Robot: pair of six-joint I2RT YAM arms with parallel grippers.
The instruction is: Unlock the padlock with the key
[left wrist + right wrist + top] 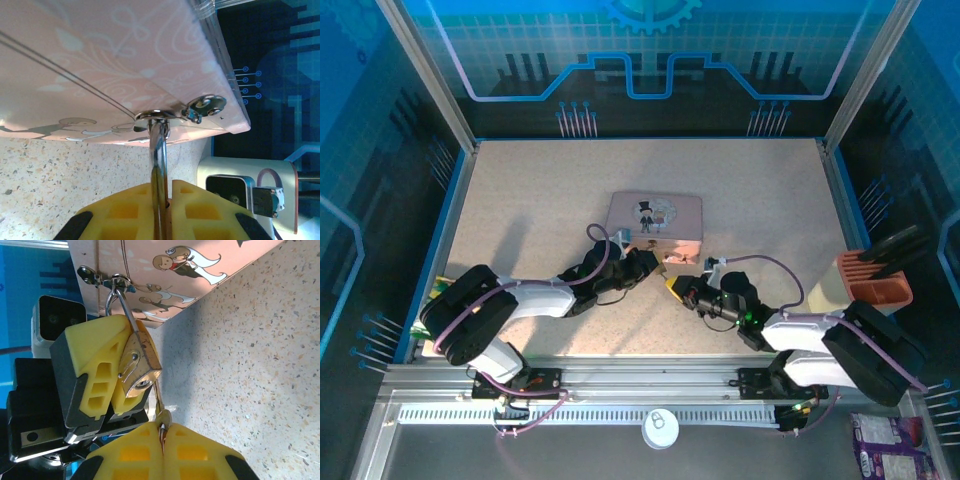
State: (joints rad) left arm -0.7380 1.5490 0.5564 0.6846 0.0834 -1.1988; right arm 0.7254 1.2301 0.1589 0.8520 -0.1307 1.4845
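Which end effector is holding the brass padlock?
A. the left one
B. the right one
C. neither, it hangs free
A: the left end effector is clamped on the padlock, while the right end effector pinches the key below it.

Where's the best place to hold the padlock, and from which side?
Pinch the padlock across its flat brass faces, coming in from the side. The shackle end is hooked to the tin's clasp and the keyhole end needs room for the key.
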